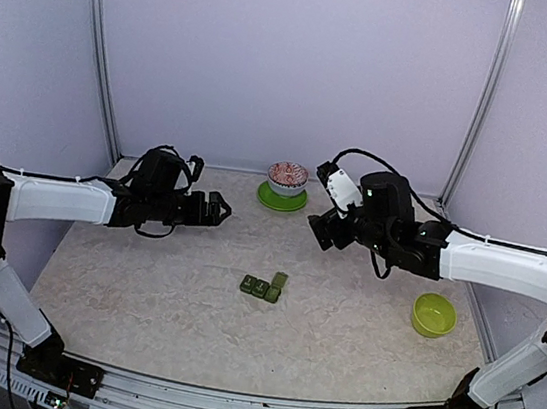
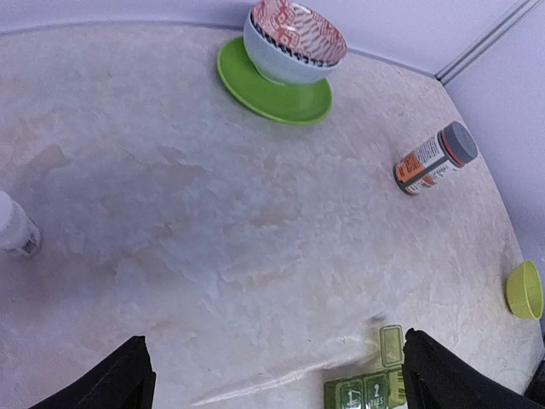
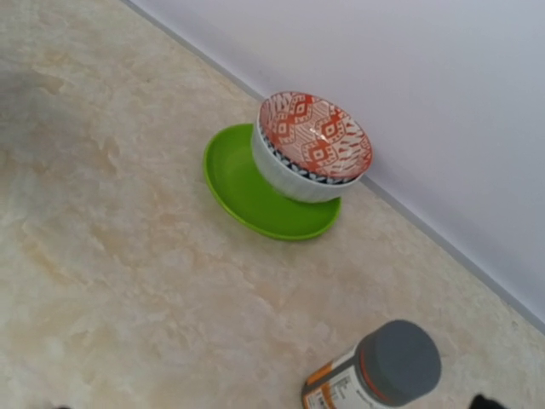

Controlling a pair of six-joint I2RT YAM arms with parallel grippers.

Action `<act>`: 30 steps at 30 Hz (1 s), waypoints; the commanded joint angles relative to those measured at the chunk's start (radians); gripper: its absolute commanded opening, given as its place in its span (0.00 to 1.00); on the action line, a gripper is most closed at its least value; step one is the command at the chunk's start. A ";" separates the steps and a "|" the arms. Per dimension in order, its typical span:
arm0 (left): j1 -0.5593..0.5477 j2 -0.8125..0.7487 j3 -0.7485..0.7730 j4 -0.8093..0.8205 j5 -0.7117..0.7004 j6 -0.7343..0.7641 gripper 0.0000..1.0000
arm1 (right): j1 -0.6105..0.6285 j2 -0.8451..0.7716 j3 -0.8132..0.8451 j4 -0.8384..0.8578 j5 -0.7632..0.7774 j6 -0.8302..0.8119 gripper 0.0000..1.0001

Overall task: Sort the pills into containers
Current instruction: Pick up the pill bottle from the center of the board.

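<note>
Dark green containers (image 1: 263, 286): three joined compartments, one lid open. Open table (image 1: 141, 288) surface surrounds containers on all sides. Left gripper (image 1: 221, 208), right gripper (image 1: 318, 234): spread wide, empty.

A "2" on one lid of the containers (image 2: 364, 394); bottle (image 2: 434, 159) label illegible

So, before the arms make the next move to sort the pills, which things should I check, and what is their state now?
1. Left gripper open and empty: ok.
2. Right gripper open, nothing in it: ok.
3. Containers lying free on the table between the arms: ok.
4. Container lids open: not ok; only the end lid stands open, the other two are shut.
5. Bottle opened: not ok; its grey cap is on.
6. Pills in sight: cannot tell; none shows loose.
</note>
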 commanded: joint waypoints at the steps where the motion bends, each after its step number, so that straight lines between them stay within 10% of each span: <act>1: 0.027 -0.057 0.042 -0.039 -0.140 0.111 0.99 | -0.007 -0.036 -0.028 0.041 0.000 0.017 1.00; 30: 0.189 0.152 0.185 -0.167 -0.405 0.172 0.98 | -0.019 -0.006 -0.006 -0.002 0.012 0.073 1.00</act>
